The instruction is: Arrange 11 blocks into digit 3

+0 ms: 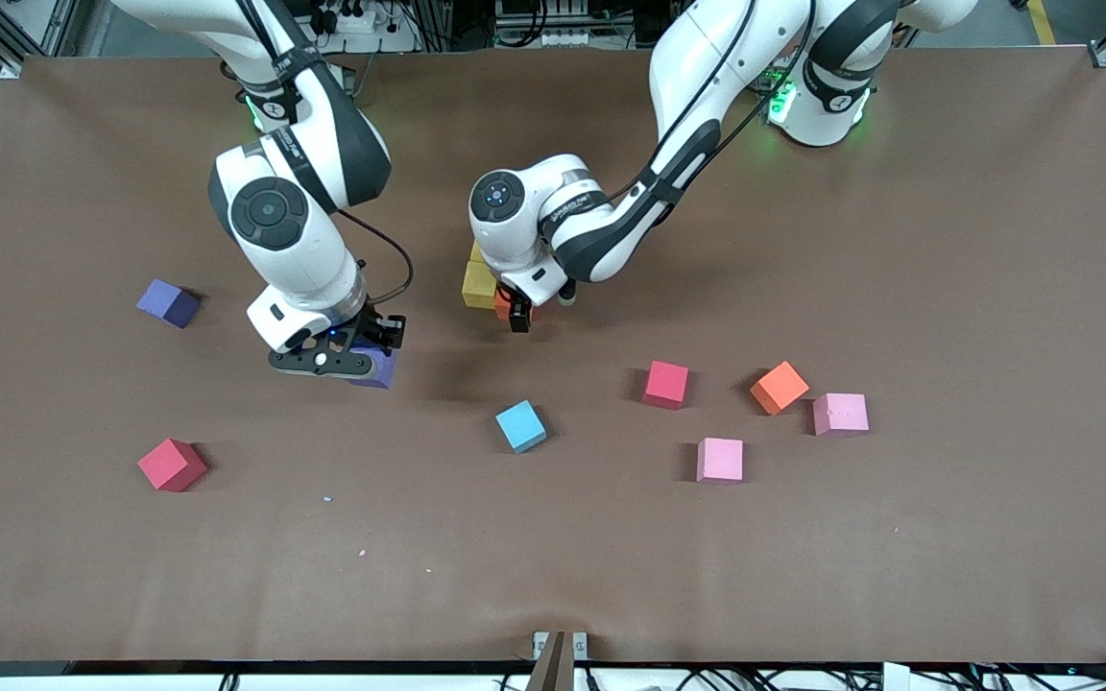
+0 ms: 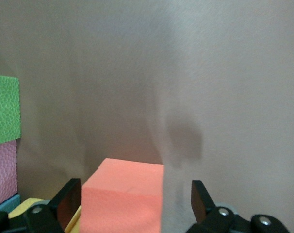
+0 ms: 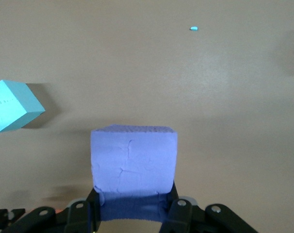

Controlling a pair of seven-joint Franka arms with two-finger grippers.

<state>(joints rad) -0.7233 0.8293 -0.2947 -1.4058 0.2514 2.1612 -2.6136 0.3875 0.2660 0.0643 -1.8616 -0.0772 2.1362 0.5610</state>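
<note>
My left gripper point(image 1: 519, 313) stands open low over the middle of the table. An orange block point(image 2: 125, 194) sits between its fingers, close to one and apart from the other. That block adjoins a cluster of yellow point(image 1: 479, 284), green point(image 2: 4, 109) and pink point(image 2: 2, 172) blocks. The left arm hides most of the cluster, so the digit 3 is hidden as a shape. My right gripper point(image 1: 361, 360) is shut on a purple block point(image 3: 133, 160), toward the right arm's end of the table.
Loose blocks lie nearer the front camera: light blue point(image 1: 521, 426), red point(image 1: 666, 384), orange point(image 1: 780, 387), two pink point(image 1: 840, 414) point(image 1: 720, 460). Toward the right arm's end are a purple block point(image 1: 168, 303) and a red one point(image 1: 172, 464).
</note>
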